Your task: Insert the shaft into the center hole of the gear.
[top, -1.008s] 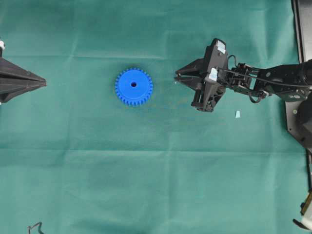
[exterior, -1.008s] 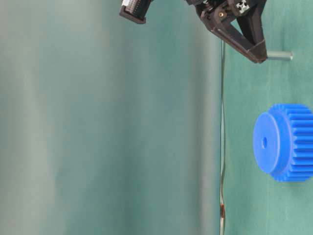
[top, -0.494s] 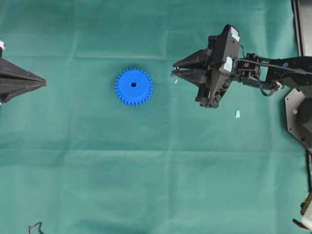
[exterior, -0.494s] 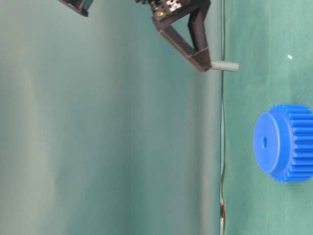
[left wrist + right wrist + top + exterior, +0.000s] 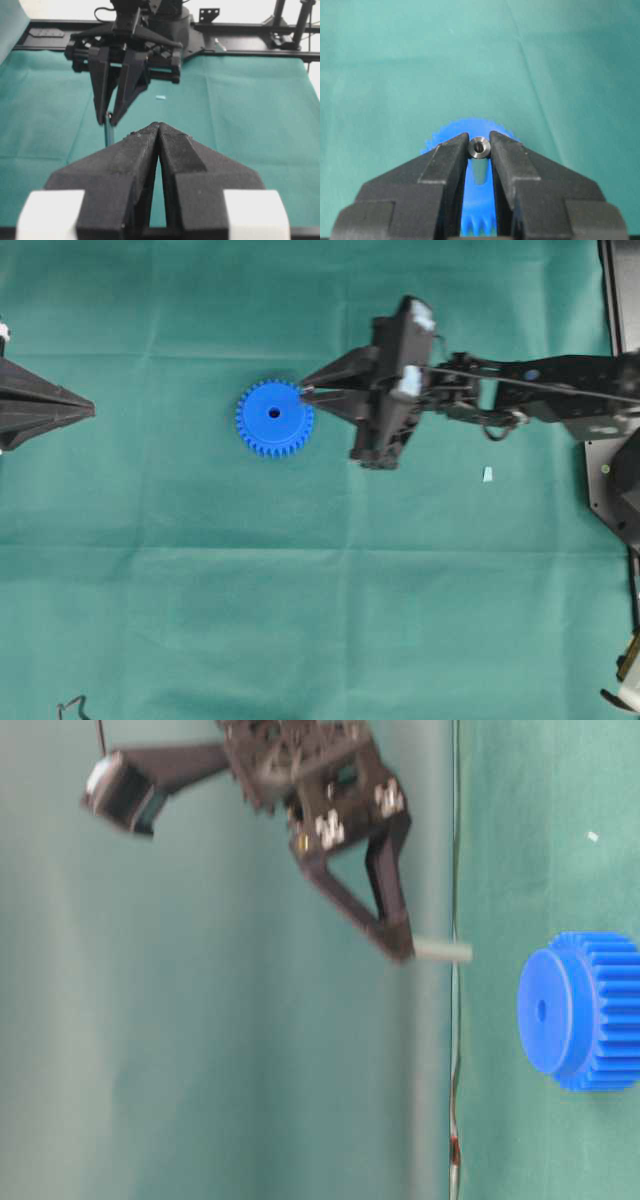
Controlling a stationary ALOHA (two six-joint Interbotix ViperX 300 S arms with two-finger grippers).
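Right gripper (image 5: 303, 392) pinching the shaft (image 5: 480, 148) between its fingertips, hovering near the rim of the gear (image 5: 274, 418), seemingly off the center hole (image 5: 274, 413). Left gripper (image 5: 158, 131) sitting closed, well apart.

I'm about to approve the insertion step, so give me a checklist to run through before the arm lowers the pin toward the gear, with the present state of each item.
1. Shaft held: ok. The right gripper is shut on it between both fingers.
2. Shaft orientation: ok. In the table-level view it points toward the cloth, free end clear of the fingers.
3. Shaft over the center hole: not ok. From overhead the fingertips sit at the gear's right rim, short of the hole.
4. Height clearance: ok. The shaft tip hangs above the gear's rim, not touching.
5. Gear lying flat, hole open: ok.
6. Left gripper out of the way: ok. It is shut, apart from the gear.
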